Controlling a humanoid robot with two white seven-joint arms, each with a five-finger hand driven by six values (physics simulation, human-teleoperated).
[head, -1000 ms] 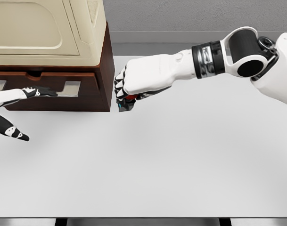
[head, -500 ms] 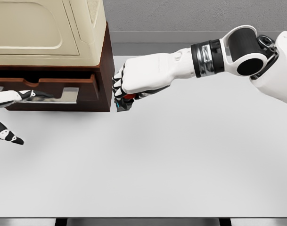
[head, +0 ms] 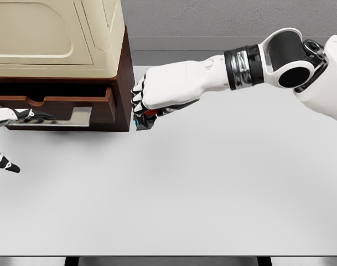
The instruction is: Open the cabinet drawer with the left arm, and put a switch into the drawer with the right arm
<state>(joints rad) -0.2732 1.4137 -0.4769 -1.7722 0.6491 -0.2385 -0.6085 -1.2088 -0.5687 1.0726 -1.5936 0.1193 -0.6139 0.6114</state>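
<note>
So the right hand point(head: 157, 97) is balled into a fist around the switch point(head: 145, 119), a small dark block with a bit of red and a teal edge poking out below the black fingers point(head: 138, 104); it hangs just above the white desk point(head: 212, 188), right beside the front right corner of the cabinet point(head: 122, 83), close enough that I can't tell if the knuckles touch the wood; the arm comes in from the upper right, forearm about level, black wrist band and big round joint showing near the picture's edge. The cabinet is dark brown with a cream appliance-looking box point(head: 57, 36) sitting on top; its drawer point(head: 63, 105) is pulled out a little, the front panel sticking forward past the frame with a dark gap behind its top edge. The left hand point(head: 16, 117) is at the far left edge, fingers hooked over the shiny metal handle point(head: 68, 117) on the drawer front, so gripping that; one more black-tipped finger point(head: 3, 163) of it points down and out lower on the left, clear of the drawer. The switch is not in the drawer, it's still outside by the cabinet's side.
</note>
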